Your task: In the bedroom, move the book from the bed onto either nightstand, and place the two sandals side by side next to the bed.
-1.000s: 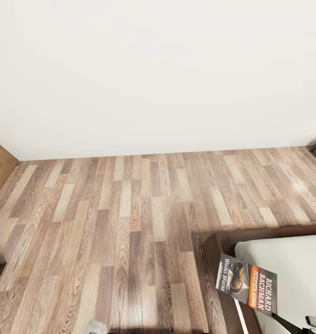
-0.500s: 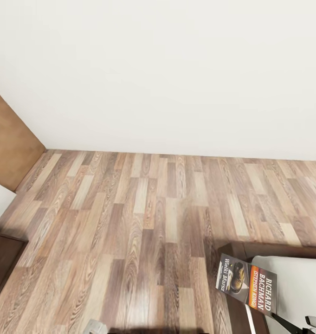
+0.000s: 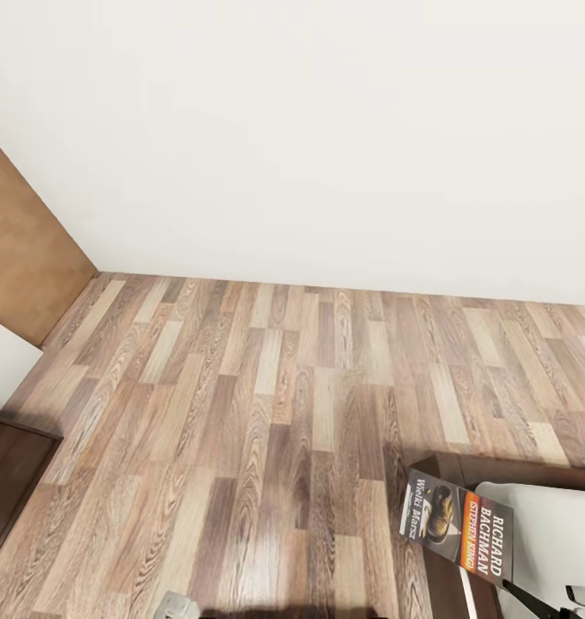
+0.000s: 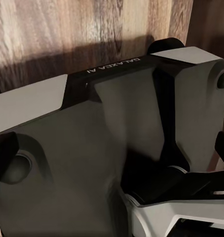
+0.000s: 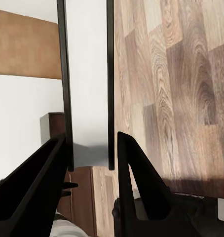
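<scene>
The book, dark with an orange band and "RICHARD BACHMAN" in white, hangs tilted over the corner of the bed at the lower right of the head view. My right gripper is shut on its lower edge. In the right wrist view the book stands edge-on between the two black fingers of the right gripper. The left wrist view looks onto the robot's own grey body, with dark finger parts far apart at the picture's sides. The two sandals are out of view.
Light wood-plank floor stretches ahead to a white wall. A brown panel stands at the left. The corner of a low dark brown cabinet lies at the lower left. The bed's dark frame edges the floor.
The head view has swung left: more of the brown panel and dark cabinet corner has come into view and the bed corner has slid slightly to the right. The book stays in my right gripper.
</scene>
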`<state>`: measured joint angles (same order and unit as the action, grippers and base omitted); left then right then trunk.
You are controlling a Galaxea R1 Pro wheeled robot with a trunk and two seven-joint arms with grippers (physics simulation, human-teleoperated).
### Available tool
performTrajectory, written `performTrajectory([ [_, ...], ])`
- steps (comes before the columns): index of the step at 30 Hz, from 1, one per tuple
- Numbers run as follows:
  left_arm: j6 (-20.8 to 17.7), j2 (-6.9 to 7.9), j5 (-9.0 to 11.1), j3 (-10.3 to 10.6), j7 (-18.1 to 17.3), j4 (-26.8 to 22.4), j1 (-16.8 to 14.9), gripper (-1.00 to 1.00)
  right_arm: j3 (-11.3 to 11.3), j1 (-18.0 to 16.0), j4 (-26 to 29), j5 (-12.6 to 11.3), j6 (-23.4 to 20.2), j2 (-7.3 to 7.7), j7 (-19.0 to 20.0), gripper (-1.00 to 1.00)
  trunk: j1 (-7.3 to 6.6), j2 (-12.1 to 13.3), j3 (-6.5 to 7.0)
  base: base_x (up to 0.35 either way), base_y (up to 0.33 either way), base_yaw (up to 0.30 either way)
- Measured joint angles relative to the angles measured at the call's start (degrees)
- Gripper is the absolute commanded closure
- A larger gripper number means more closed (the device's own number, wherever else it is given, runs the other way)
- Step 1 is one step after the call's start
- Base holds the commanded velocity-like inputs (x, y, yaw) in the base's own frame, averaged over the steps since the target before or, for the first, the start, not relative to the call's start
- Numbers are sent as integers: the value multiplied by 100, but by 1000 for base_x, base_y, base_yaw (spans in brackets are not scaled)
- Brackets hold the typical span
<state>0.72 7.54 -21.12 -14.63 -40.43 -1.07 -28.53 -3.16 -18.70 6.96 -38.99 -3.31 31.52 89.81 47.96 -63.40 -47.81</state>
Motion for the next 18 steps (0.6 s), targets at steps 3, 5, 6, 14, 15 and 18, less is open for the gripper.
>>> performTrajectory([
  [3,0,1,0,0,0,-2,3,-100,2,0,0,-1,77,-3,1,100,0,0,0,0,0,0],
  [5,0,0,0,-2,0,-1,1,-100,0,0,0,-3,100,-4,1,100,0,0,0,0,0,0],
  [6,0,1,0,-1,0,-1,1,-100,4,0,0,-3,106,-5,1,100,0,0,0,0,0,0],
  [14,0,0,0,-2,0,1,1,-100,4,0,0,-4,116,-5,1,100,0,0,20,0,0,0],
  [15,0,-3,0,-2,0,2,0,-100,4,0,0,-4,116,-5,1,100,0,0,27,0,0,0],
  [18,0,-1,0,-1,0,0,2,-100,13,0,0,-2,118,-44,1,100,0,0,53,0,0,0],
])
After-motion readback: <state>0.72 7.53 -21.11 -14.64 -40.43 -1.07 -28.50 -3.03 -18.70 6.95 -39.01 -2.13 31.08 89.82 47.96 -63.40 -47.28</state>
